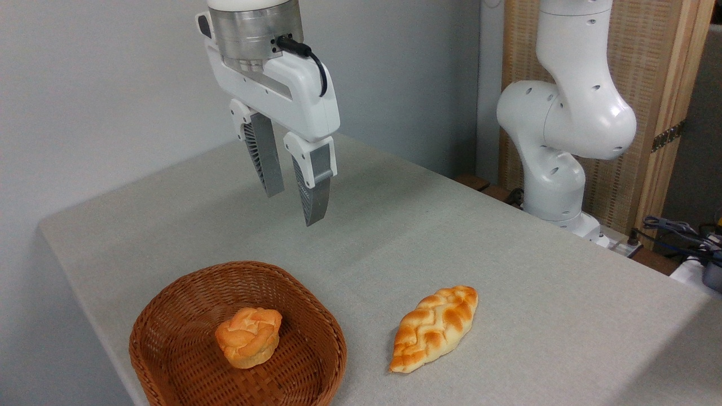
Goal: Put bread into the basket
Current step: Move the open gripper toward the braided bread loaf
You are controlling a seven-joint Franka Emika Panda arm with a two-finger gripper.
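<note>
The bread (434, 328), a braided golden loaf with pointed ends and toasted orange patches, lies on the grey table just right of the basket. The basket (169, 316) is a shallow reddish-brown wicker one at the front left, holding a small round knotted bun (249, 336). My gripper (294, 206) hangs open and empty well above the table, behind the basket and to the upper left of the loaf, fingers pointing down.
The arm's white base and lower links (558, 141) stand at the table's back right. Cables and a dark device (685, 237) lie off the table's right side. The table's left edge (62, 254) runs close to the basket.
</note>
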